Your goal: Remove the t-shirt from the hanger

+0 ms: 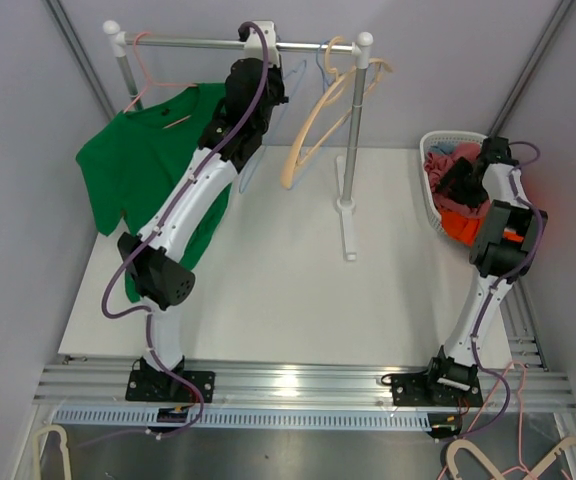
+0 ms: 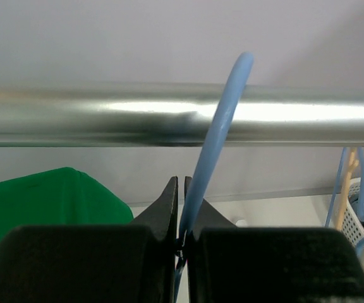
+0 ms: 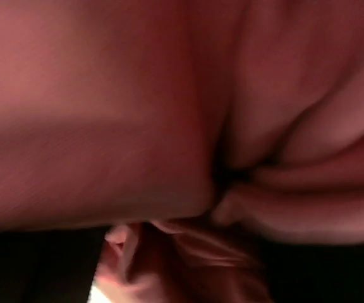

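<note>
A green t-shirt hangs on a pink hanger at the left end of the metal rail; its shoulder also shows in the left wrist view. My left gripper is raised to the rail, right of the shirt. In the left wrist view it is shut on the neck of an empty blue hanger, whose hook lies over the rail. My right gripper is down among clothes in the white basket. Its wrist view shows only blurred reddish cloth, with the fingers hidden.
A beige hanger and another blue hanger hang at the rail's right end near the rack post. The basket holds red, orange and blue clothes. More hangers lie below the table's near edge.
</note>
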Robot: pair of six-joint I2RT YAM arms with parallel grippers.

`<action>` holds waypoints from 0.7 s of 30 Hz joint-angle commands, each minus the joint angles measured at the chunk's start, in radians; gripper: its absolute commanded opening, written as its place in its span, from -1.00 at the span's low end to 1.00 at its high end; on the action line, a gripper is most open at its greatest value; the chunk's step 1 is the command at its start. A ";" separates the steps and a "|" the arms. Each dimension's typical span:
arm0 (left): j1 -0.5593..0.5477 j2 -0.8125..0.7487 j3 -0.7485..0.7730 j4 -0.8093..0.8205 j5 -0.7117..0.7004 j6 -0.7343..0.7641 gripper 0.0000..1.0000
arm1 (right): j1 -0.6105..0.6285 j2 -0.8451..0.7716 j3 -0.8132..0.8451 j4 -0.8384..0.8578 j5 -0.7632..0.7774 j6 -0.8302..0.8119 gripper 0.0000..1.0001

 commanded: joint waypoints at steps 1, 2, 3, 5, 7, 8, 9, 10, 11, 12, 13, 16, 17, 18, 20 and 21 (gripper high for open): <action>-0.004 -0.011 0.051 0.077 0.029 0.026 -0.99 | 0.001 -0.235 -0.059 0.010 0.074 -0.017 0.99; -0.007 -0.011 0.053 0.084 0.033 0.029 -0.99 | 0.001 -0.264 -0.051 0.008 0.092 -0.027 0.99; -0.008 -0.011 0.047 0.096 0.036 0.030 -0.99 | 0.002 -0.309 -0.041 -0.012 0.100 -0.035 0.99; -0.011 -0.016 0.051 0.102 0.056 0.031 -0.99 | -0.001 -0.347 -0.007 -0.032 0.112 -0.047 0.99; -0.015 -0.020 0.045 0.111 0.076 0.032 -0.99 | 0.001 -0.418 -0.014 -0.021 0.095 -0.054 0.99; -0.018 -0.023 0.045 0.111 0.084 0.032 -0.99 | -0.001 -0.442 -0.040 -0.010 0.082 -0.055 0.99; -0.019 -0.026 0.045 0.113 0.095 0.031 -0.99 | 0.001 -0.490 -0.057 0.014 0.050 -0.057 0.99; -0.018 -0.031 0.033 0.117 0.108 0.027 -0.99 | 0.002 -0.511 -0.072 0.022 0.040 -0.057 0.99; -0.019 -0.034 0.030 0.119 0.134 0.026 -0.99 | 0.005 -0.531 -0.088 0.028 0.037 -0.055 0.99; -0.019 -0.040 0.019 0.120 0.147 0.024 -0.99 | 0.008 -0.547 -0.111 0.033 0.032 -0.057 0.99; -0.021 -0.042 0.015 0.120 0.148 0.014 -0.99 | 0.010 -0.576 -0.117 0.034 0.029 -0.057 0.99; -0.021 -0.040 0.016 0.105 0.165 -0.006 -0.93 | 0.010 -0.619 -0.142 0.040 0.016 -0.057 0.99; -0.021 -0.042 0.016 0.101 0.179 -0.009 -0.83 | 0.011 -0.627 -0.145 0.042 0.012 -0.057 0.99; -0.022 -0.042 0.014 0.098 0.190 -0.011 -0.74 | 0.010 -0.633 -0.148 0.042 0.011 -0.057 0.99; -0.022 -0.045 0.014 0.090 0.190 -0.019 -0.31 | 0.010 -0.645 -0.152 0.039 0.000 -0.057 0.99; -0.022 -0.046 0.014 0.082 0.178 -0.022 -0.20 | 0.010 -0.648 -0.152 0.036 -0.004 -0.054 0.99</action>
